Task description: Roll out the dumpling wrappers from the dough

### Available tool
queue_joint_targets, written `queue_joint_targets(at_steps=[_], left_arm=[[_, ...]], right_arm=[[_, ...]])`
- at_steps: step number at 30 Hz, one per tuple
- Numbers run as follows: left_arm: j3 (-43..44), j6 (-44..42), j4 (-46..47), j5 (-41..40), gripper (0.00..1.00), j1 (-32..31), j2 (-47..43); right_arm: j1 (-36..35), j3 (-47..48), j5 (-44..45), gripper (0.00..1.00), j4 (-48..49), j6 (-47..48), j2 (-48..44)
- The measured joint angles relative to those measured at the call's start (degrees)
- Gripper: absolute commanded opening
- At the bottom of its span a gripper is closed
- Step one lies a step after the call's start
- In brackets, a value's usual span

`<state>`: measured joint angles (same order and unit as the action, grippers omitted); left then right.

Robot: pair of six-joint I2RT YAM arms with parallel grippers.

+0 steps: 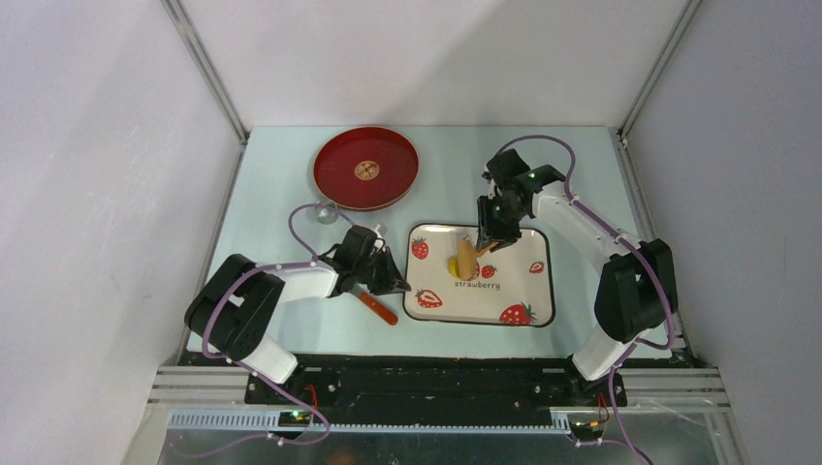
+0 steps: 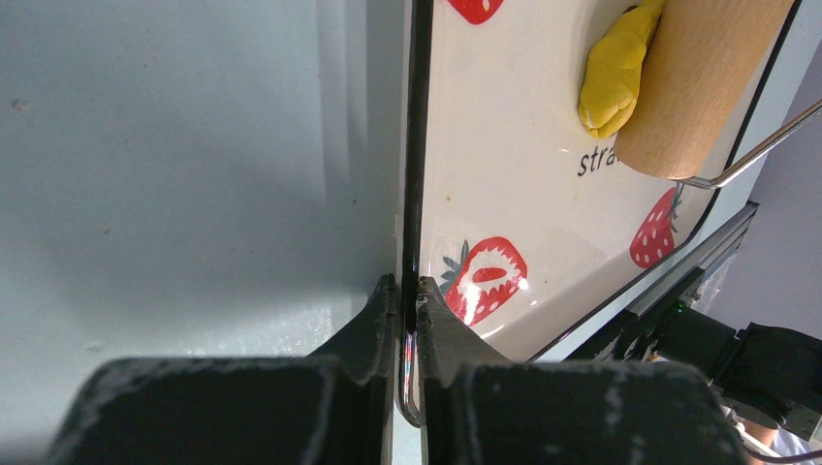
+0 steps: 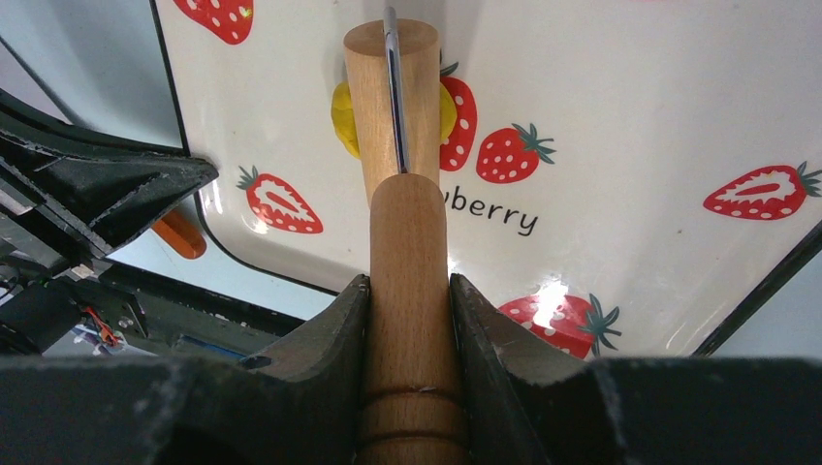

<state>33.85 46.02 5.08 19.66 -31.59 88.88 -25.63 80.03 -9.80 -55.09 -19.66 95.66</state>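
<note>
Pressing down now, you risk squeezing the dough point(image 3: 341, 118) sideways instead of flattening it. It lies under the roller point(image 3: 373, 102) barrel just ahead of your right gripper point(image 3: 407, 291), showing yellow on both sides. That gripper is clamped on the roller's wooden handle, which could twist between the fingers. Your left gripper point(image 2: 408, 295) pinches the strawberry tray point(image 2: 504, 174) by its rim, and a hard push could slide the tray out of that thin hold.

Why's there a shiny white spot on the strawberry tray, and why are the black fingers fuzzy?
Right wrist view: light glares off the glossy tray; the right gripper, gripping the roller, is too close to focus. Left wrist view: same glare, left gripper blurred on the tray's rim. Top view: even light, sharp.
</note>
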Motion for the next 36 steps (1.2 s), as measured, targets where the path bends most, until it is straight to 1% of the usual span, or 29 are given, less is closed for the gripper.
queue_joint_targets(at_steps=[21, 36], left_arm=[[0.0, 0.0, 0.0, 0.0, 0.00, 0.0, 0.0], [0.0, 0.0, 0.0, 0.0, 0.00, 0.0, 0.0]], right_arm=[[4.5, -2.9, -4.4, 0.00, 1.8, 0.0, -0.5], [5.1, -4.3, -4.5, 0.00, 2.5, -0.3, -0.5]])
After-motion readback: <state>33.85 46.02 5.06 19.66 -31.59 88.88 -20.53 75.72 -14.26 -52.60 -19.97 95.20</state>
